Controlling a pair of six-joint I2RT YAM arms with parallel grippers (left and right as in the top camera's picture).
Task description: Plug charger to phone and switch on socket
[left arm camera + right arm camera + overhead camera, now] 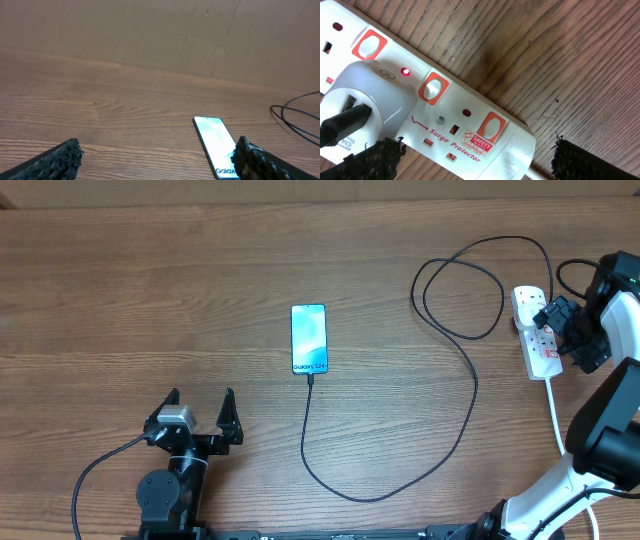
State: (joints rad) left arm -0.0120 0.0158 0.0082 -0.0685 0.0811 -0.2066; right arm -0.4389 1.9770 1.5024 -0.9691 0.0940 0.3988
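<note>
The phone [309,338] lies screen-up mid-table, its blue screen lit. The black charger cable [470,410] meets the phone's near end, loops right and runs up to the white socket strip [540,345]. A white plug adapter [370,105] with the black cable [340,122] sits in the socket [470,130], and a small red light [406,72] glows on it. My right gripper [477,162] hovers open over the strip beside the adapter; in the overhead view the right gripper [552,320] is above the strip. My left gripper [200,405] stands open and empty, near-left of the phone [215,145].
The strip's thick white cord [555,415] runs toward the near edge beside my right arm. A cardboard wall [150,35] stands behind the table. Loops of black cable [300,112] lie right of the phone.
</note>
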